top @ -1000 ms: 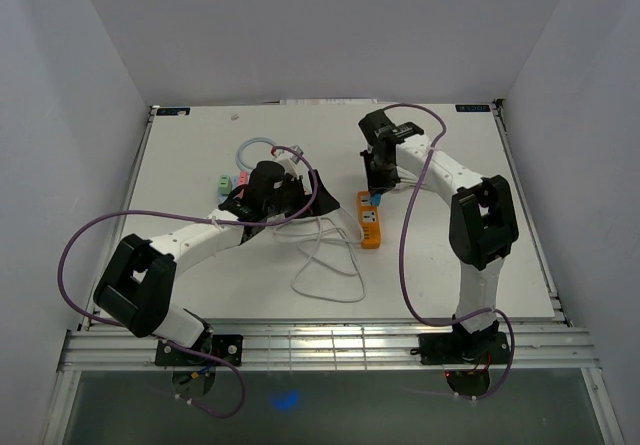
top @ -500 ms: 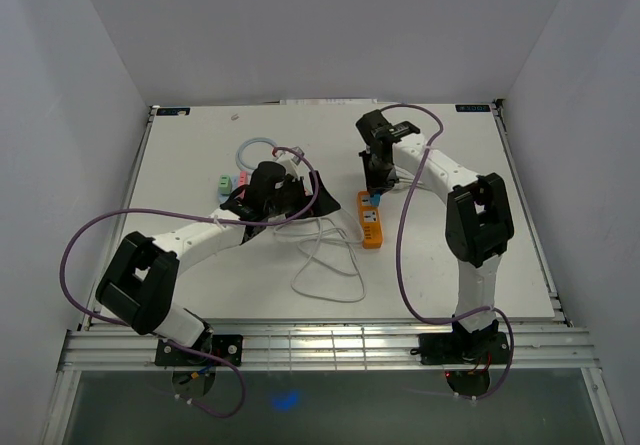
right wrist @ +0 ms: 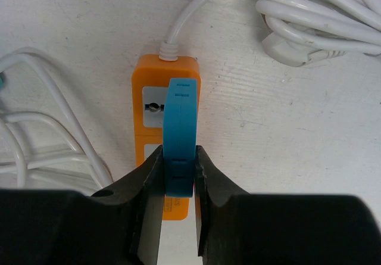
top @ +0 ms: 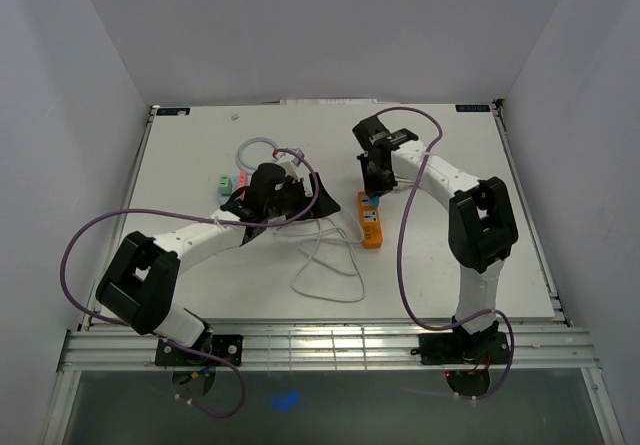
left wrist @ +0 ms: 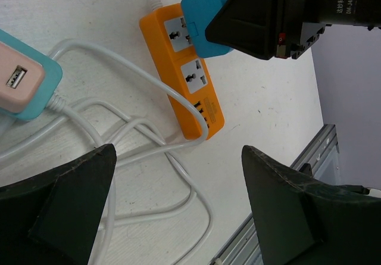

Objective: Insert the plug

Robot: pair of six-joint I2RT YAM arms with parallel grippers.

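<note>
The flat blue plastic plug (right wrist: 180, 128) is clamped in the right gripper (right wrist: 178, 181), directly above the end socket of the orange plastic power strip (right wrist: 149, 69). It looks aligned but not yet seated, so pressing down remains. The left gripper (left wrist: 178, 187) hangs wide apart, holding nothing.

Top cam sits high behind the near edge, looking down over the whole table (top: 200, 155). Both wrist cams look down close on the orange power strip (left wrist: 191, 77), right one closest; all three share it.
</note>
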